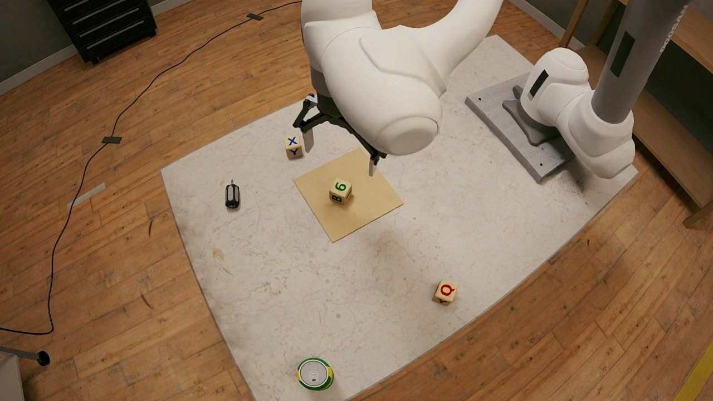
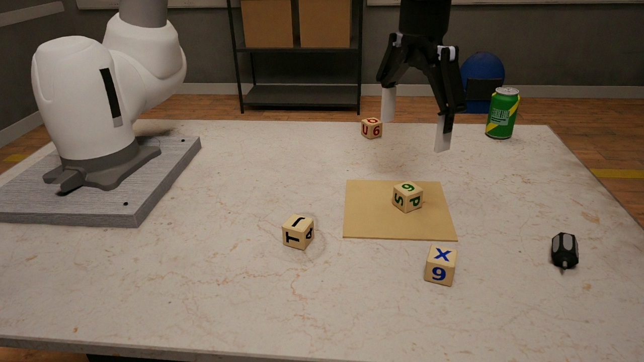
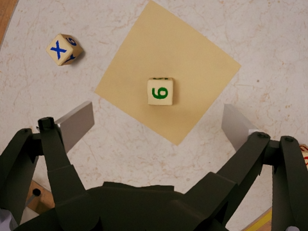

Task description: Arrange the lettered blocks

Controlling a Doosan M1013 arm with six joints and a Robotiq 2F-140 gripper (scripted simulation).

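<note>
A tan mat (image 1: 369,209) (image 2: 369,215) (image 3: 171,43) lies mid-table. On it stands the green block (image 1: 340,190) (image 2: 407,196) (image 3: 161,92) with a 9 on top. The blue block (image 1: 293,146) (image 2: 440,265) (image 3: 64,49), X on top, stands on the table just off the mat. The black block (image 2: 297,231), J on top, stands off the mat on the base side; the arm hides it in the top view. The red block (image 1: 445,292) (image 2: 371,127), Q on top, stands far off. My gripper (image 1: 340,154) (image 2: 414,127) (image 3: 156,114) is open and empty, high above the mat near the green block.
A green can (image 1: 315,372) (image 2: 502,112) stands at the table's far edge. A small black tool (image 1: 232,195) (image 2: 564,250) lies beyond the blue block. The arm's grey base plate (image 1: 498,124) (image 2: 148,193) sits at one end of the marble table (image 1: 299,299).
</note>
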